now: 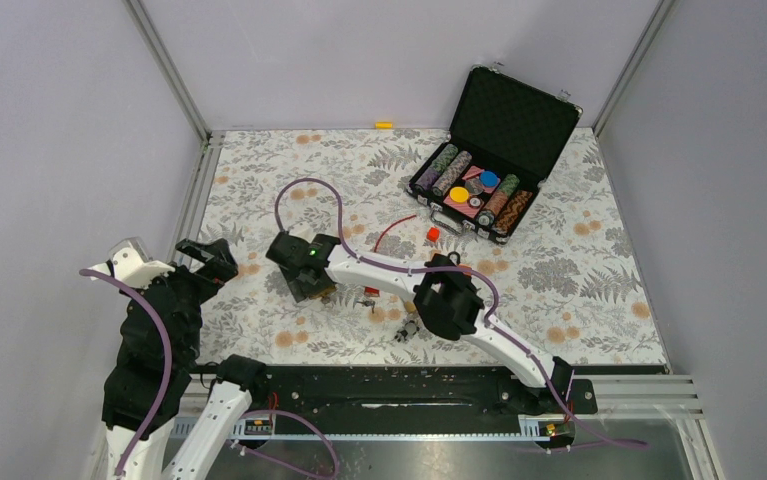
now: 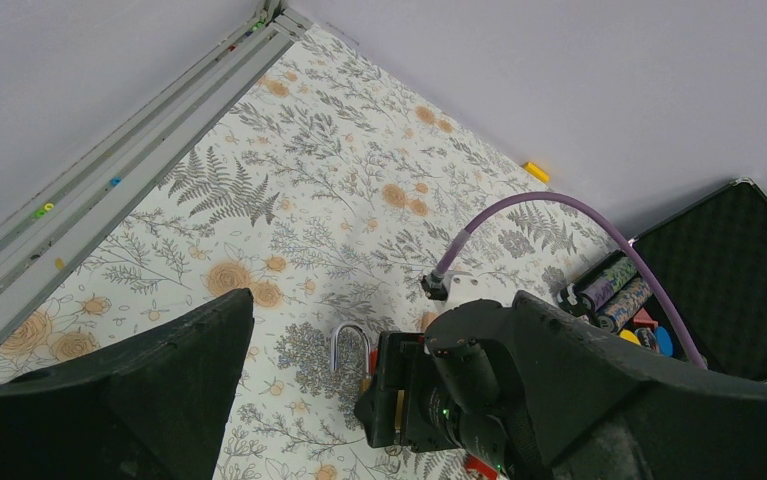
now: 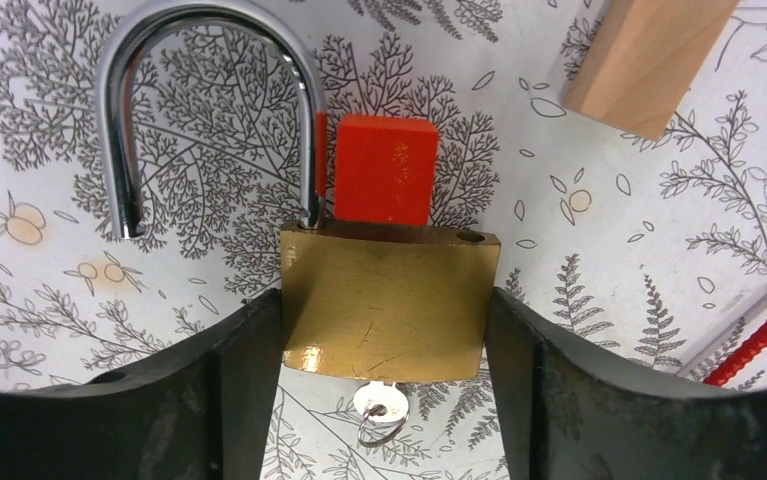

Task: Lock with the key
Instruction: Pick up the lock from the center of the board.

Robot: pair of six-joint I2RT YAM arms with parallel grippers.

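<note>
Right wrist: right hand clamps padlock, shackle open
Likely heavy, stiff, slick; hold body sides; key small

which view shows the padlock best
Right wrist: the padlock fills the frame, clamped in the jaws, shackle open, key underneath. Left wrist shows only its shackle; the top view mostly hides it under the right gripper.

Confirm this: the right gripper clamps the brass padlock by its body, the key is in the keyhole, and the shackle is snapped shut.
Not shut: the right wrist view shows the shackle open, its free end swung clear of the body. The rest holds: the right gripper clamps the brass padlock, key in its keyhole.
</note>
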